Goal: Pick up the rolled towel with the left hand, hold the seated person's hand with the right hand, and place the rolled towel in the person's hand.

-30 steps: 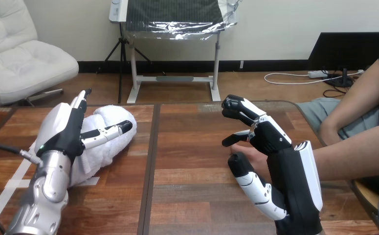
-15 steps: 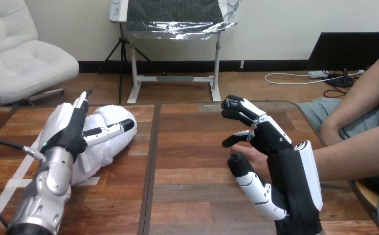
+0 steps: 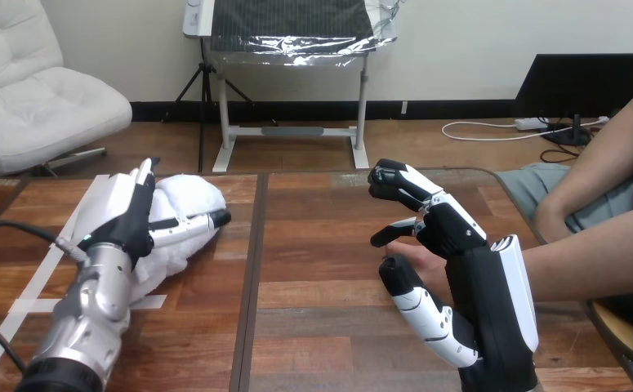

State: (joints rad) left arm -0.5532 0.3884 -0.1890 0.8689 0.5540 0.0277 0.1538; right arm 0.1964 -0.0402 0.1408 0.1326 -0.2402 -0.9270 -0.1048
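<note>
1. The white rolled towel (image 3: pixel 190 196) lies on the left half of the brown wooden desk (image 3: pixel 321 237). The left hand (image 3: pixel 121 216) rests against it, open, with its fingers straight beside the roll and its thumb stretched across the near side. Nothing is closed round the towel yet.
2. To pick it up well, the hand should probably settle over the roll's middle and close round its full thickness. Soft cloth may unroll or slip from a shallow pinch.
3. The right hand (image 3: pixel 468 245) stands over the person's hand (image 3: pixel 417 260) at the desk's right. Whether it grips cannot be told.
4. The desk is smooth planks with a dark seam (image 3: pixel 251 269) and white tape strips (image 3: pixel 27 304). The stretch between the towel and the person's hand lies bare, which leaves a free path.
</note>
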